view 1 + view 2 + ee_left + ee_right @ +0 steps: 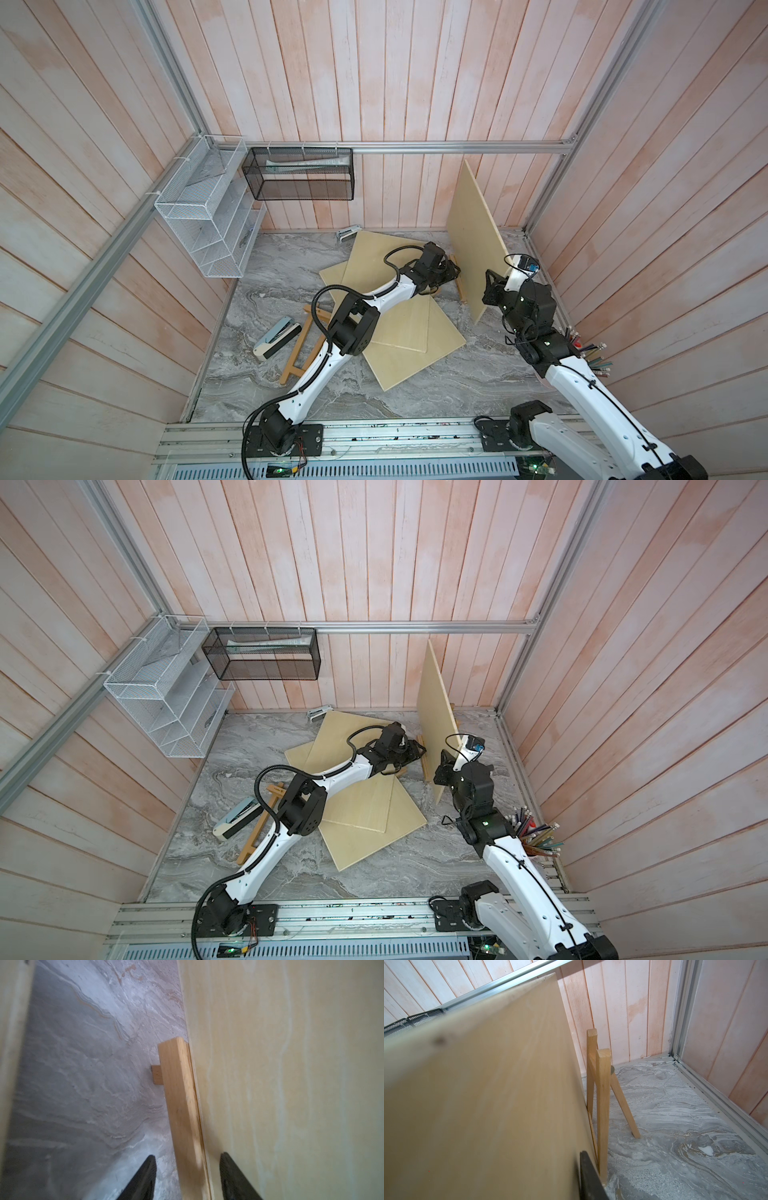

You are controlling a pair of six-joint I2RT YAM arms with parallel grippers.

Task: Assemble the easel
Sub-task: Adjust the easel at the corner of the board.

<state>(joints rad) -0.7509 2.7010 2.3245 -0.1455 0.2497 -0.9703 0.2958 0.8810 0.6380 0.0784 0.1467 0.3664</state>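
The upright board stood on edge at the table's far right, close against the front of the standing easel. The right gripper was clamped on its near vertical edge. Low at the board's foot, the left gripper had its fingers apart on either side of the easel's ledge bar, with a gap showing on each side. Bare marble-patterned table lay open nearer the arm bases, and the wall stood close behind the easel. Two flat boards lay overlapped under the left arm, with a second wooden frame and a stapler just beyond. The boards were pale, smooth plywood, and the easel's sticks were square-cut.
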